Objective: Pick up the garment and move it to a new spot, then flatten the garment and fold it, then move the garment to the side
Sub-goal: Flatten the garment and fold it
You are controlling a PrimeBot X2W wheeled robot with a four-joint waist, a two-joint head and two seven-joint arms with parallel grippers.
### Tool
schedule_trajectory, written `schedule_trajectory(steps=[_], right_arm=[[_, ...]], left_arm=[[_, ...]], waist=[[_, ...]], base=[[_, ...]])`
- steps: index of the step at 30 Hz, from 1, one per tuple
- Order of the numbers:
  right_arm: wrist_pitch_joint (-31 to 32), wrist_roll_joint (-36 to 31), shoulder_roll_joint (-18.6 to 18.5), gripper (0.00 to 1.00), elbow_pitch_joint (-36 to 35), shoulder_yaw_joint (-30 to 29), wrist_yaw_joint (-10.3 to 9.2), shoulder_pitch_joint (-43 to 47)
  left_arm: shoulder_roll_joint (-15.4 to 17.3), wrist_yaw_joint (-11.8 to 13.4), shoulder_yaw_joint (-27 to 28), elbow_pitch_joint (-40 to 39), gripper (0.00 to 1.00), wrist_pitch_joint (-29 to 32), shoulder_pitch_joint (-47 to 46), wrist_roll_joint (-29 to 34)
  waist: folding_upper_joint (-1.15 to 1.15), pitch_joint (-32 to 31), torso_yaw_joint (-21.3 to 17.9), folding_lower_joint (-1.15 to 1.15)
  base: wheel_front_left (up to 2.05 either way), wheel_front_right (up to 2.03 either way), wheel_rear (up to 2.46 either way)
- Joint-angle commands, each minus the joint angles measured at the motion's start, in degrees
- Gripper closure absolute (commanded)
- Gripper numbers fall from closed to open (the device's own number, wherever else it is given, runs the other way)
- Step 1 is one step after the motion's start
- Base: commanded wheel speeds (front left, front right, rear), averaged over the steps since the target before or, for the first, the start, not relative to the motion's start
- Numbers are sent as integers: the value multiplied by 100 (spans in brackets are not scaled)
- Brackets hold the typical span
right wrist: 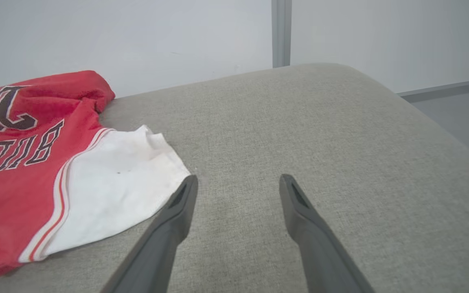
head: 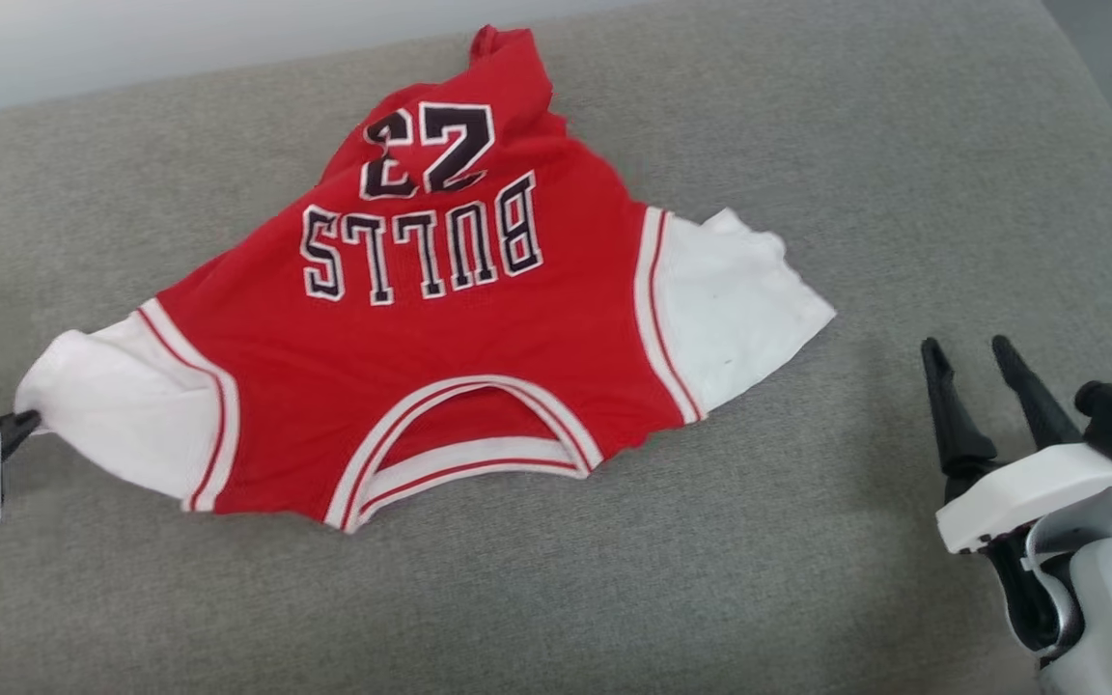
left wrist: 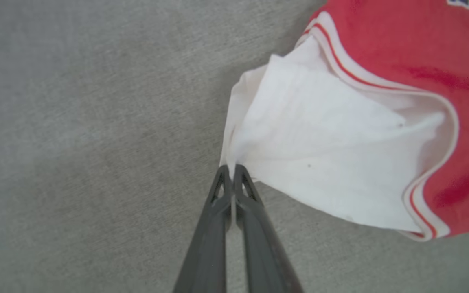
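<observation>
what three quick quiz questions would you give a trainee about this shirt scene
1. True or false: the left end effector is shut on a white sleeve of the shirt.
2. The right end effector is: A) open, apart from the shirt; B) shut on the collar; C) holding a sleeve.
3. Which number is printed on the shirt?

Key: 1 true; 2 A; 3 23.

The garment (head: 440,328) is laid mid-frame, white sleeve (head: 122,425) pinched by left gripper (head: 23,422) at left edge; right gripper (head: 966,352) is held parted, lower right.
</observation>
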Motion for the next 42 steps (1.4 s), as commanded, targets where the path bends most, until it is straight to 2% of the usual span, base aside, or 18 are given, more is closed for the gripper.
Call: schedule_trajectory(steps=[1,6,7,8,9,13,16,19,22,25,26,29,34,38,42], right_arm=[[24,-25,0,0,-61,-14,0,24],[175,-126,-29,0,-231,-18,0,77],[205,-151,-51,0,-262,7,0,93],[245,-174,-79,0,-293,33,0,97],[341,-243,-163,0,-385,141,-1,104],[645,-352,-474,0,-621,454,-1,155],[951,-369,-867,0,-869,786,-1,169],[1298,-271,-1309,0,-1144,1120,-1,139],[1700,-116,-1815,0,-1364,1447,-1,130],[2129,108,-2292,0,-1544,1849,-1,74],[2129,108,-2292,0,-1544,1849,-1,74],[2530,340,-2772,0,-1664,2294,-1,-44],[3034,676,-3369,0,-1730,2968,-1,-371],[3301,895,-3736,0,-1609,3410,-1,-633],[3415,1050,-3966,0,-1369,3785,-1,-869]], left_arm=[[17,41,12,32,100,-55,90,25],[-173,124,91,113,100,-419,177,4],[-242,130,124,122,81,-514,210,-47],[-301,133,155,129,29,-616,251,-89],[-387,207,257,132,0,-969,339,-169],[-607,561,378,21,0,-2031,709,-15],[-875,893,496,-102,0,-2870,1075,21],[-1260,1207,798,-217,0,-3185,1430,191],[-1749,1485,1788,-445,0,-3205,1840,937],[-2332,1645,2839,-794,0,-3204,2544,1933],[-2332,1645,2839,-794,0,-3204,2544,1933],[-2887,1673,3701,-1172,0,-3207,3163,2848],[-3811,1479,4826,-1707,0,-3207,4069,4040],[-4352,1203,5195,-1828,0,-3208,4486,4781],[-4786,906,5481,-1800,0,-3208,4637,5197]], waist=[[0,-6,38,0],[0,-49,146,0],[0,-73,170,0],[0,-98,188,0],[0,-173,218,0],[0,-312,398,0],[0,-386,605,0],[0,-448,857,0],[0,-469,1167,0],[0,-478,1466,0],[0,-478,1466,0],[0,-466,1730,0],[0,-412,2090,0],[0,-314,2339,0],[0,-166,2508,0]], base=[[0,0,0],[0,0,0],[0,0,0],[0,0,0],[0,0,0],[0,0,0],[0,0,0],[0,0,0],[0,0,0],[0,0,0],[0,0,0],[0,0,0],[0,0,0],[0,0,0],[0,0,0]])
